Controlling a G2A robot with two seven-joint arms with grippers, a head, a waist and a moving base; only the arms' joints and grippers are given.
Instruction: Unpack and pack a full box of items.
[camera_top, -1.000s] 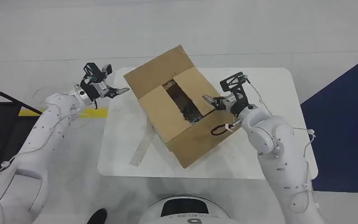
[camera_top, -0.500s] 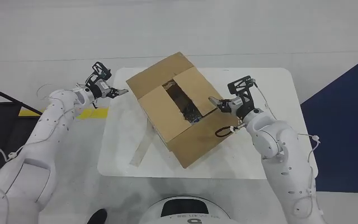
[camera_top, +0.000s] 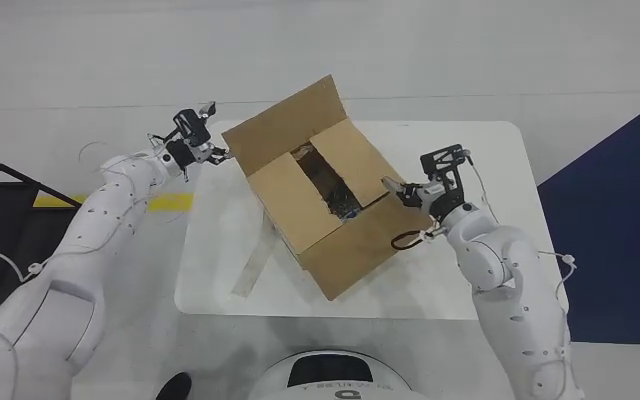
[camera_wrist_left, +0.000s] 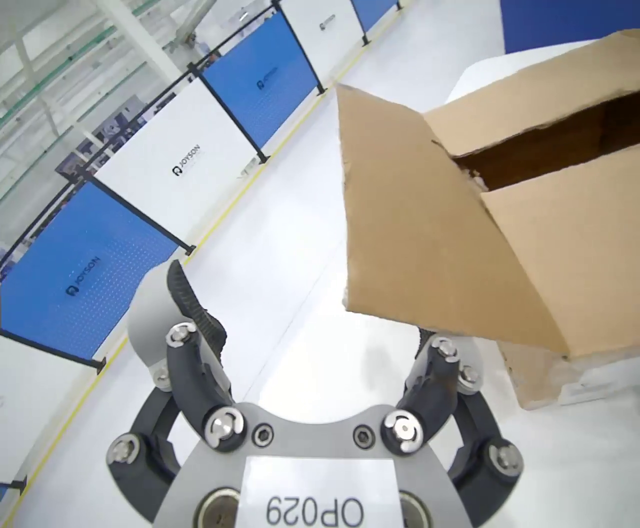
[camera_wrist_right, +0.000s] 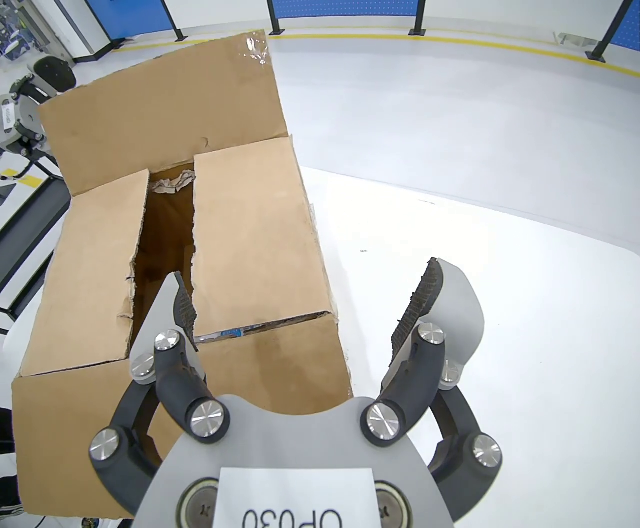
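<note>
Right wrist view, nearest first: the right gripper (camera_wrist_right: 305, 272) has its two fingers spread wide with nothing between them. It sits just off the near end of the box (camera_wrist_right: 250, 235). One fingertip lines up with the gap in the box top and the other is over the bare counter (camera_wrist_right: 475, 240). Past the fingers, two inner flaps (camera_wrist_right: 95, 270) lie flat with a dark gap between them. A scrap of crumpled paper (camera_wrist_right: 172, 182) shows at the gap's far end. Behind that, one raised flap (camera_wrist_right: 165, 100) stands up. This angle looks down the gap, yet the inside is too dark to tell what it holds.

Left wrist view: the left gripper (camera_wrist_left: 300, 300) is also wide open and holds nothing. The corner of the raised flap juts in over one finger and hides its tip, so I cannot tell whether finger and cardboard touch. Beyond the flap, the box opening is cut off at the picture's edge. Far off stands a row of blue and white barrier panels (camera_wrist_left: 100, 280).

Top view: one box sits askew at the middle of the counter, with one gripper at each end. The left gripper is at the corner of the raised flap and the right is beside the opposite end. One pale strip (camera_top: 252, 262) lies on the counter, running from the box's side toward the counter's edge. The dark contents in the gap cannot be made out.
</note>
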